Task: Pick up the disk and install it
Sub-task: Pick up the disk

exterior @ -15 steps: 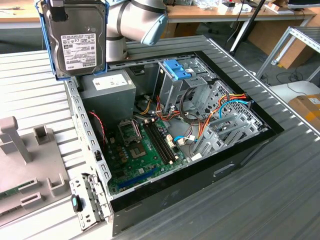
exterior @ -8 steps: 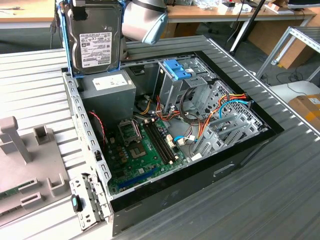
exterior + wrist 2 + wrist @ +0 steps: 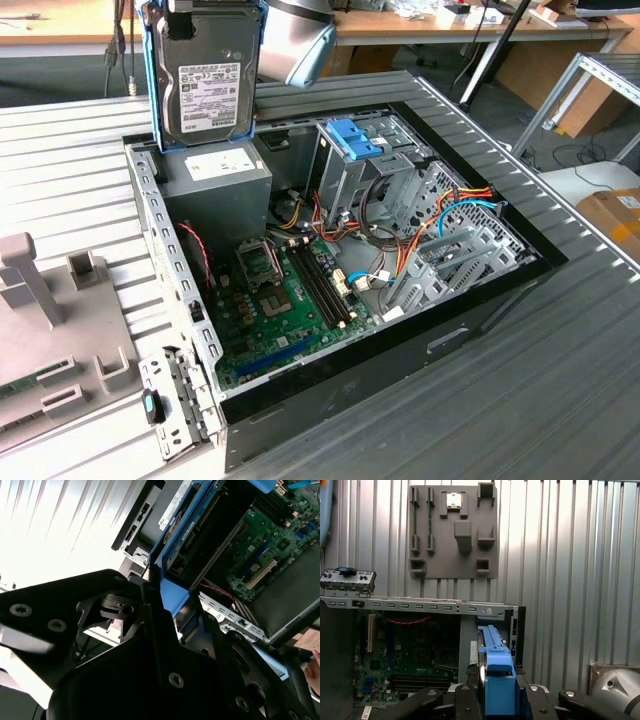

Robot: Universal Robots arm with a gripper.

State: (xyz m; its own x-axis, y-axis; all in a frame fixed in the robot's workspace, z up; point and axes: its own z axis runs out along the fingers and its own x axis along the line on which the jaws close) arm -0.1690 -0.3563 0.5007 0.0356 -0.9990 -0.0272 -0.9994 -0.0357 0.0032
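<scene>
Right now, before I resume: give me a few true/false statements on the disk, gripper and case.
1. The gripper is shut on the disk, clamping its blue carrier. True.
2. The disk lies flat on the motherboard. False: it is held upright in the air, near the power supply box.
3. The computer case is open, with the motherboard exposed. True.
4. The grey fixture tray lies on the exterior view's right of the case. False: it lies on the exterior view's left.
</scene>
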